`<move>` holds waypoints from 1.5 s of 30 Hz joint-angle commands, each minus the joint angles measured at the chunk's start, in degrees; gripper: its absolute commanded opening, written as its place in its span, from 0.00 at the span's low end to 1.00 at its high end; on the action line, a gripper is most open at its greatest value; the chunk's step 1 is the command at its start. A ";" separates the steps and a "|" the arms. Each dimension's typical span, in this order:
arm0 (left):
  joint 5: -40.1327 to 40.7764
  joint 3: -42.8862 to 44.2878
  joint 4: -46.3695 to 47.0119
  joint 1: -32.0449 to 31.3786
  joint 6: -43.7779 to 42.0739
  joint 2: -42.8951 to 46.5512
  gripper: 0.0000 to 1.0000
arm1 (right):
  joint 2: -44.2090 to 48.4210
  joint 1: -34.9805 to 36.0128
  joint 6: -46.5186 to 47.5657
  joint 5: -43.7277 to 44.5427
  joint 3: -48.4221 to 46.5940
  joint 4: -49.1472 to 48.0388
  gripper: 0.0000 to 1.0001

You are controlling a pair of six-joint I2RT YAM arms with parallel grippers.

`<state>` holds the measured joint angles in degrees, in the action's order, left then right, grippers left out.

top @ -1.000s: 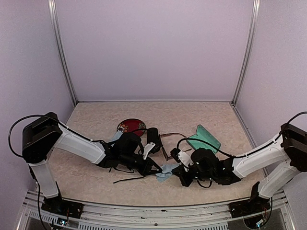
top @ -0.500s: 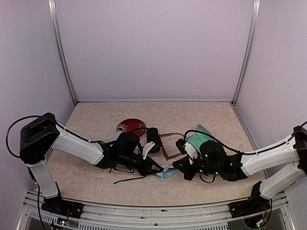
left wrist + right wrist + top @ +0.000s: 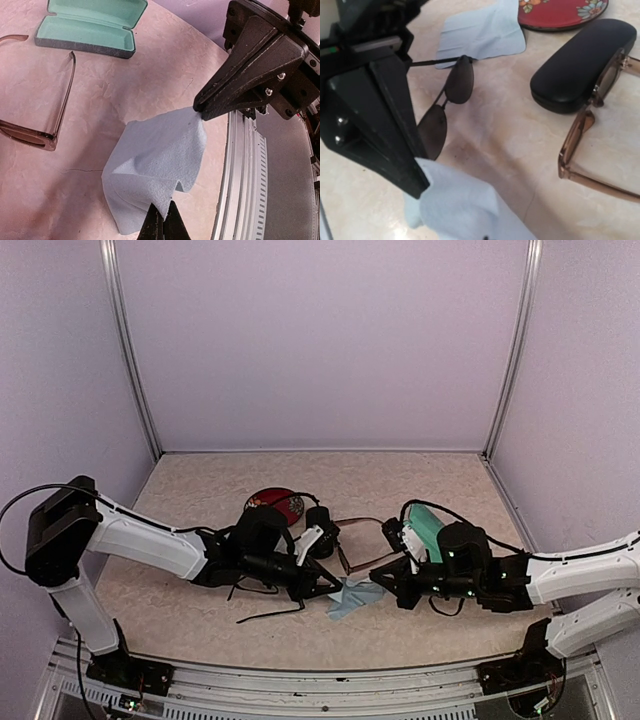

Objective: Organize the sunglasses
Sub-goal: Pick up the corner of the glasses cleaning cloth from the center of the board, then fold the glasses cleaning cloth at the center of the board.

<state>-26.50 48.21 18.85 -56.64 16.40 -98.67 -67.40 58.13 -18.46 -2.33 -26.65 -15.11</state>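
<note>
On the beige mottled table [image 3: 200,480] the reddish-brown sunglasses [image 3: 576,135] are the bulkier pair: a thick translucent frame with tinted lenses and both long arms swung open. They sit between the closed black case [image 3: 580,62] and the open grey-blue case [image 3: 90,25] with its mint lining, and their front appears to touch the black case. The black sunglasses [image 3: 459,80] are much slighter, with a thin wire frame and two dark teardrop lenses. They lie flat just beside the left arm's gripper body, on the side toward the red flowered plate [image 3: 560,12], and one thin arm crosses the near edge of the second cloth [image 3: 480,35], which is spread flat by the plate. Neither pair is touched by a gripper. The left gripper [image 3: 162,224] has its fingers pressed together on the lower edge of the light-blue cloth [image 3: 155,160]. The right gripper [image 3: 200,107] is likewise squeezed tight, pinching the opposite upper corner. The cloth hangs between the two tips in a loose fold, lifted off the table just in front of the reddish-brown pair.
</note>
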 commanded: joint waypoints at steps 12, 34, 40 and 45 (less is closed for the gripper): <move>4.64 8.13 -15.77 -7.38 -5.79 5.83 0.00 | 10.49 0.97 -2.04 -2.86 -7.93 23.29 0.00; -2.87 14.99 -21.12 1.11 -7.03 -7.63 0.00 | 1.08 -3.80 -9.99 2.82 -7.06 22.31 0.00; -3.12 22.11 -27.21 3.78 -11.94 -13.88 0.03 | -7.32 -9.23 -5.51 -0.12 -8.12 15.77 0.00; -1.27 25.97 -30.51 4.26 -14.32 -17.15 0.06 | -11.96 -10.89 -1.92 -1.75 -9.94 13.99 0.00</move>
<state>-28.47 71.55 -7.64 -52.77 5.56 -114.10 -76.99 48.34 -24.21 -2.11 -34.81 2.66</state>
